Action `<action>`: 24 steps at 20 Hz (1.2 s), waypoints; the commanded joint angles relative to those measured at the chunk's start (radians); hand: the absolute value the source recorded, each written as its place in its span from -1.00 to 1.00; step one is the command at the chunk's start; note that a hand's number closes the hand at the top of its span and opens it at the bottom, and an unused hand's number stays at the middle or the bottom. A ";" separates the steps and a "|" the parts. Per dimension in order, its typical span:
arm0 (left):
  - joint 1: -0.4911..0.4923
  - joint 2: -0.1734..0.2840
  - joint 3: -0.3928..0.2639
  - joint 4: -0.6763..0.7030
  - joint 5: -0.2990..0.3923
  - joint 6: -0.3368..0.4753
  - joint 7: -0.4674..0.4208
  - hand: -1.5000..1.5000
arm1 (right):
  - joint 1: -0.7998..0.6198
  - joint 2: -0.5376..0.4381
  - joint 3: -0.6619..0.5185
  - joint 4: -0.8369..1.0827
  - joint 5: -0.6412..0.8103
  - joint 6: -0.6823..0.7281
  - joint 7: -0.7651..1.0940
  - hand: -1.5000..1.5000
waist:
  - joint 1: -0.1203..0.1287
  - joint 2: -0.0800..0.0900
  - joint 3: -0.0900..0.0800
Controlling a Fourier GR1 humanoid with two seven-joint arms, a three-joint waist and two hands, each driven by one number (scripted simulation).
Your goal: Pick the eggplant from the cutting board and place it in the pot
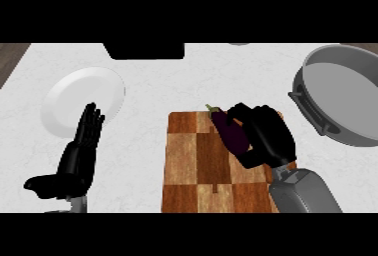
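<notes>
White marbled countertop (184, 80) is bearing a checkered brown wooden cutting board (196, 170). Lying on that board, the dark purple elongated eggplant (230, 132) is touching the right hand (267, 134), whose fingers are curling against its right side. Beyond that hand's right is sitting the round grey metal pot (347, 95). Left hand (81, 150) is resting open, fingers up, overlapping a round white plate (77, 97).

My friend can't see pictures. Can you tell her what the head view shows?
The right hand is curled around a purple eggplant on a wooden cutting board. A grey pot sits to the right on the white counter. At the left, the left hand rests open, fingers up, by a white plate.
</notes>
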 commanded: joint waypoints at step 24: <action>-0.097 -0.081 0.012 0.114 -0.045 0.008 -0.013 0.00 | -0.135 -0.232 -0.529 0.021 -0.058 -0.044 0.005 1.00 | 0.003 0.007 0.001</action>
